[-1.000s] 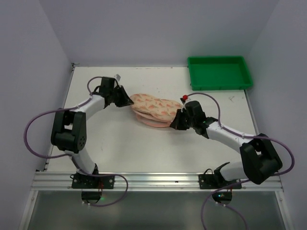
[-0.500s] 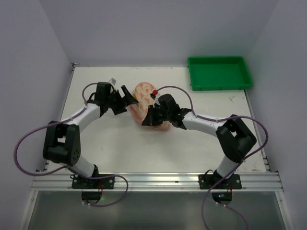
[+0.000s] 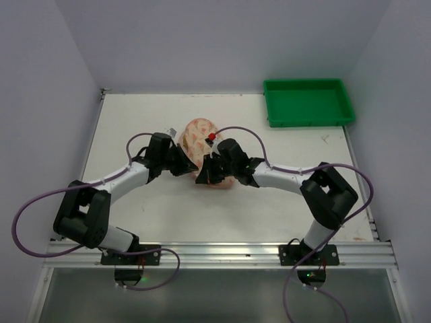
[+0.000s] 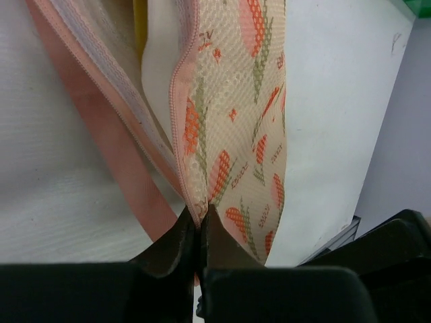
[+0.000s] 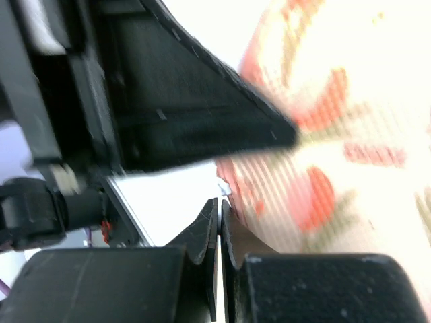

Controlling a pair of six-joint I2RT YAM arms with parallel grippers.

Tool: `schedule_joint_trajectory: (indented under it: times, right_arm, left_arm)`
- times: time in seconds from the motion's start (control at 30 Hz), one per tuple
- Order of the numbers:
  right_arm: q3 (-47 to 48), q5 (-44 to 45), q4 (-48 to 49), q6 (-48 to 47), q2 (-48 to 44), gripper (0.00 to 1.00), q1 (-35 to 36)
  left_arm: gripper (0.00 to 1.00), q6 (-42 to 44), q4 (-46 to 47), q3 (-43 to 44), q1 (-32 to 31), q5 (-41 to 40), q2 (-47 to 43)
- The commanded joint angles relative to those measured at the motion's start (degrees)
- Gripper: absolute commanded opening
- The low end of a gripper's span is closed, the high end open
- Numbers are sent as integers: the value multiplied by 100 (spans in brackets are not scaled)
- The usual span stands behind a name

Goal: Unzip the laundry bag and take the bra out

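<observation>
The left pincer [image 4: 201, 225] is clenched on the laundry bag [image 4: 242, 121], its two dark fingers pinching the seam where the pink zip rim [image 4: 176, 101] meets the leaf-printed mesh. From that grip the bag rises away from the fingers. The zip is parted above the grip and shows pale lining [image 4: 158, 60], with a yellowish strip deeper inside that is too little seen to name. The right pincer [image 5: 219, 215] is also closed, finger against finger, at the bag's near edge. A small pale bit sits at its tips, too blurred to say whether it is the zip pull. From above, the bag lies bunched on the tabletop [image 3: 283, 195] directly between the two pincers. Its long axis runs roughly from the near side toward the far side, and both arms touch it, neither one nearer. The next pull likely turns on drawing the zip along that rim. A green tray [image 3: 306, 104] sits well apart, beyond and to the right of the bag.
</observation>
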Motion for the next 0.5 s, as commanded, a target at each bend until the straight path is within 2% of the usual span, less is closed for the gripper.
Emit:
schedule_joint_trajectory:
  times: [0.0,0.2,0.3,0.33,0.43,0.47]
  right_arm:
    - [-493,234,173,-47,-634,0,-7]
    - [-1829,734,-134,-372,-1452,0,-130]
    - [-2488,718,-275,-355,-1874,0,-840]
    - [-2690,726,-397,-285,-2049,0,-1390]
    - [-2718,683,-486,-380,-2244,0,-2097]
    - [-2640,691,-512,-425,-2227,0,-2142]
  left_arm:
    - [0,66,25,-42,49,-262,12]
    - [0,460,-54,177,585,353,56]
    - [0,1012,-334,450,708,915,161]
    - [0,1180,-405,590,726,1108,196]
    - [0,1831,-739,749,726,1767,302]
    - [0,2198,-871,776,726,1882,372]
